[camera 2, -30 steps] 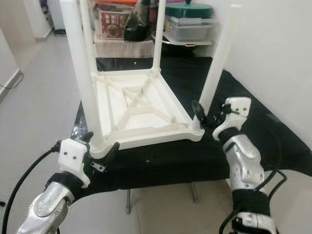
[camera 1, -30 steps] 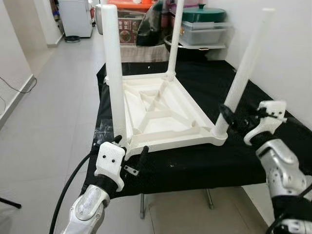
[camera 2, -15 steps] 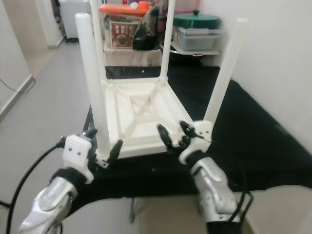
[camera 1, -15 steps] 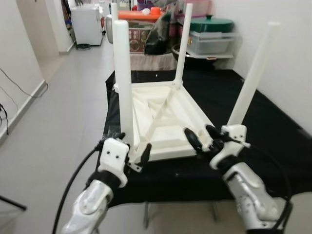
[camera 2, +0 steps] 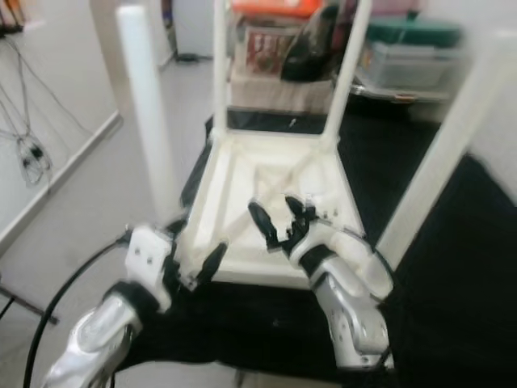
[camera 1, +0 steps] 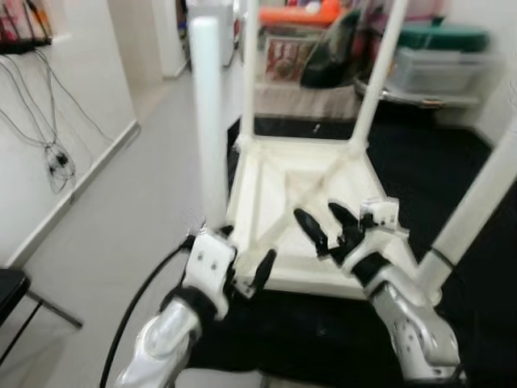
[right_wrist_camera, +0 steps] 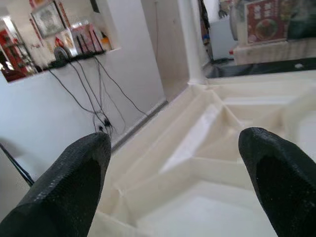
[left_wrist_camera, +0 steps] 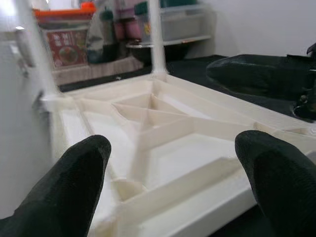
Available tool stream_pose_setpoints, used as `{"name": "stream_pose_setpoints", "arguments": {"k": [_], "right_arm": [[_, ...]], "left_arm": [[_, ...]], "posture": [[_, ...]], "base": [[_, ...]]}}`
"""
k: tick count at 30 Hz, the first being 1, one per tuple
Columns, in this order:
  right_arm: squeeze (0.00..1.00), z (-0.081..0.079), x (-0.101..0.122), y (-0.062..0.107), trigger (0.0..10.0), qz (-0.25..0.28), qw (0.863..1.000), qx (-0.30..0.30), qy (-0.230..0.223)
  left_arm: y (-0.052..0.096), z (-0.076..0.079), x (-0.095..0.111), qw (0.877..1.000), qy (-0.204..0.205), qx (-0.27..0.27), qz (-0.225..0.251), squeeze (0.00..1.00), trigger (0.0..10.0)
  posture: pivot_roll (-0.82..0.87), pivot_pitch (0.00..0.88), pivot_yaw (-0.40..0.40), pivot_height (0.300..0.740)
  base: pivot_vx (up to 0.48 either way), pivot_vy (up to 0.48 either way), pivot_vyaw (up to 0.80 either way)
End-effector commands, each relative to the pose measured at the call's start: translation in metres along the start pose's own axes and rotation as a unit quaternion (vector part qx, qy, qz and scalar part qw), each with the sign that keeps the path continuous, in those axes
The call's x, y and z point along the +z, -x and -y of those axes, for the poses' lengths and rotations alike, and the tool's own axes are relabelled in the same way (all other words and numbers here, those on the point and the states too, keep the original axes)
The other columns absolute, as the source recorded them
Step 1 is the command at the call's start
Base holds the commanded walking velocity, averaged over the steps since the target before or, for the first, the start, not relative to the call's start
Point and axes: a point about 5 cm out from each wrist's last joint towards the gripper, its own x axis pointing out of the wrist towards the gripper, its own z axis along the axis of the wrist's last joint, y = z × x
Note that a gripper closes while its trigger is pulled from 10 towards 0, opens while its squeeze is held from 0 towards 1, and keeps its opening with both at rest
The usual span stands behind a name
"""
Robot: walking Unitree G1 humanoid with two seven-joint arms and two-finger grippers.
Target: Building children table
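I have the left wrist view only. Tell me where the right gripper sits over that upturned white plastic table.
Observer: The right gripper hovers above the ribbed underside of the upturned white plastic table, near its front edge, fingers spread.
Operator: Report the left gripper.
Observer: The left gripper is at the front left corner, fingers open beside the near left leg.
Operator: Count the legs for me.
Observer: Four white legs stand upright, one at each corner; the near right leg rises beside the right arm.
Operator: Say what the table rests on.
Observer: A black cloth-covered surface.
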Motion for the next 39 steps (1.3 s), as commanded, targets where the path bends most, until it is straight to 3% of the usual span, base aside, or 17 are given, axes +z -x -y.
{"name": "stream_pose_setpoints", "arguments": {"k": [1,18,21,24,26,28,29,30,31,32,33,34,35,39], "right_arm": [[0.00,-0.004,0.004,-0.001,10.0,0.005,1.000,0.012,-0.002],[0.00,-0.007,0.005,0.001,10.0,-0.012,0.999,0.025,0.020],[0.00,-0.018,0.029,0.004,10.0,0.051,0.996,0.079,0.006],[0.00,-0.022,0.037,0.006,10.0,0.069,0.993,0.099,0.001],[0.00,-0.026,0.064,0.013,10.0,0.114,0.985,0.132,0.009],[0.00,-0.026,0.074,0.015,10.0,0.130,0.982,0.135,0.017],[0.00,-0.024,0.093,0.016,10.0,0.162,0.979,0.118,0.042],[0.00,-0.024,0.093,0.016,10.0,0.162,0.979,0.118,0.042],[0.00,-0.022,0.112,0.017,10.0,0.195,0.974,0.099,0.058],[0.07,-0.024,0.131,0.019,10.0,0.229,0.967,0.088,0.072],[0.07,-0.024,0.131,0.019,10.0,0.229,0.967,0.088,0.072],[1.00,-0.030,0.149,0.023,10.0,0.265,0.956,0.101,0.075],[1.00,-0.036,0.161,0.028,10.0,0.291,0.947,0.116,0.073],[1.00,-0.040,0.178,0.036,10.0,0.320,0.935,0.125,0.090]], "left_arm": [[0.000,0.002,-0.003,1.000,0.004,-0.003,-0.007,0.00,10.0],[0.001,-0.004,-0.007,1.000,-0.002,0.021,-0.016,0.00,10.0],[0.004,-0.010,-0.013,0.999,-0.012,0.032,-0.026,0.00,10.0],[0.005,-0.012,-0.014,0.999,-0.013,0.035,-0.028,0.00,10.0],[0.008,-0.016,-0.016,0.998,-0.017,0.043,-0.034,0.00,10.0],[0.009,-0.018,-0.017,0.998,-0.018,0.045,-0.036,0.00,10.0],[0.010,-0.021,-0.019,0.998,-0.019,0.049,-0.039,0.00,10.0],[0.010,-0.021,-0.019,0.998,-0.019,0.049,-0.039,0.00,10.0],[0.011,-0.023,-0.020,0.998,-0.020,0.051,-0.041,0.00,10.0],[0.011,-0.024,-0.021,0.998,-0.021,0.051,-0.043,0.00,10.0],[0.011,-0.024,-0.021,0.998,-0.021,0.051,-0.043,0.00,10.0],[0.011,-0.025,-0.022,0.998,-0.021,0.050,-0.043,0.00,10.0],[0.011,-0.025,-0.022,0.998,-0.021,0.048,-0.042,0.00,10.0],[0.009,-0.024,-0.021,0.998,-0.021,0.044,-0.040,0.00,10.0]], "posture": [[0.07,0.000,-0.041,0.740],[0.07,0.000,-0.040,0.740],[0.07,0.000,-0.032,0.740],[0.07,0.000,-0.032,0.740],[0.07,0.000,-0.023,0.740],[0.07,0.000,-0.023,0.740],[0.06,0.000,-0.015,0.740],[0.06,0.000,-0.015,0.740],[0.06,0.000,-0.007,0.740],[0.05,0.000,-0.001,0.740],[0.05,0.000,-0.001,0.740],[0.05,0.000,-0.001,0.740],[0.05,0.000,0.010,0.740],[0.05,0.000,0.010,0.740]], "base": [[0.000,-0.420,0.00],[0.000,-0.079,0.00],[0.000,0.000,0.00],[0.000,0.000,0.00],[0.000,0.000,0.00],[0.000,0.000,0.00],[0.000,0.000,0.00],[0.000,0.000,0.00],[0.000,0.000,0.00],[0.000,0.000,0.00],[0.000,0.000,0.00],[0.000,0.000,0.00],[0.000,0.000,0.00],[0.000,0.000,0.00]]}}
